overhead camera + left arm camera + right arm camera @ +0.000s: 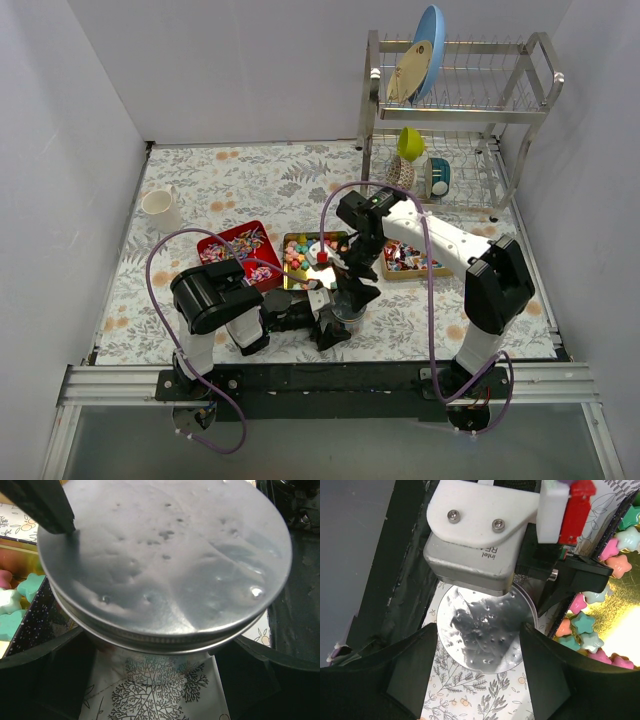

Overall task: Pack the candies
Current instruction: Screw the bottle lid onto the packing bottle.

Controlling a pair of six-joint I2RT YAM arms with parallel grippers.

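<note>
The candies lie in three tins: pastel stars in the gold tin, wrapped pieces in the red tin, and more in the right tin. A clear glass jar with a silver lid stands in front of the gold tin. My left gripper lies low, its fingers against both sides of the jar. My right gripper hangs over the lid, open, a fingertip at each edge.
A white mug stands at the far left. A dish rack with plates and a green bowl fills the back right. The left wrist's camera housing sits close above the lid. Grey walls close in the table on three sides.
</note>
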